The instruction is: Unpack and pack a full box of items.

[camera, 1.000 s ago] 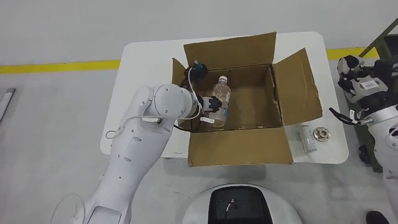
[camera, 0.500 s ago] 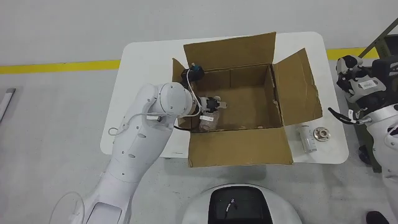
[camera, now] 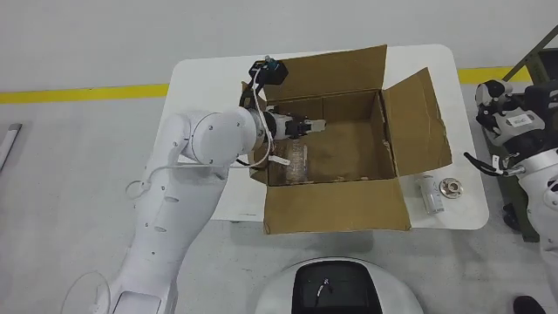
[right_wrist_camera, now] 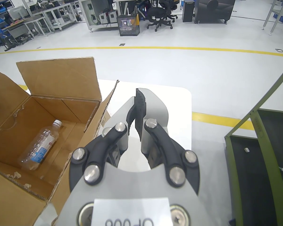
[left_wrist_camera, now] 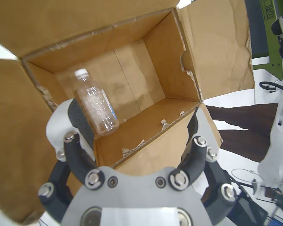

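Note:
An open cardboard box (camera: 336,205) stands on the white table (camera: 205,113). A clear plastic bottle (camera: 294,162) with a white cap lies on its side on the box floor, by the left wall. My left gripper (camera: 303,126) hangs open above that end of the box, with nothing between its fingers. In the left wrist view the bottle (left_wrist_camera: 96,106) lies past one finger (left_wrist_camera: 76,116) of the left gripper (left_wrist_camera: 134,123), apart from it. My right gripper (right_wrist_camera: 137,105) is shut and empty, off the table's right end, where the right arm (camera: 514,126) stands. The right wrist view also shows the bottle (right_wrist_camera: 39,150) inside the box (right_wrist_camera: 59,78).
On the table right of the box lie a small clear container (camera: 431,194) and a round metal piece (camera: 451,187). All of the box's flaps are folded outward. A green-framed cart (right_wrist_camera: 254,156) stands beside the right arm.
My left gripper lowered the bottle to the box floor, let it go, and rose straight up. The bottle now lies flat. The right arm barely moved.

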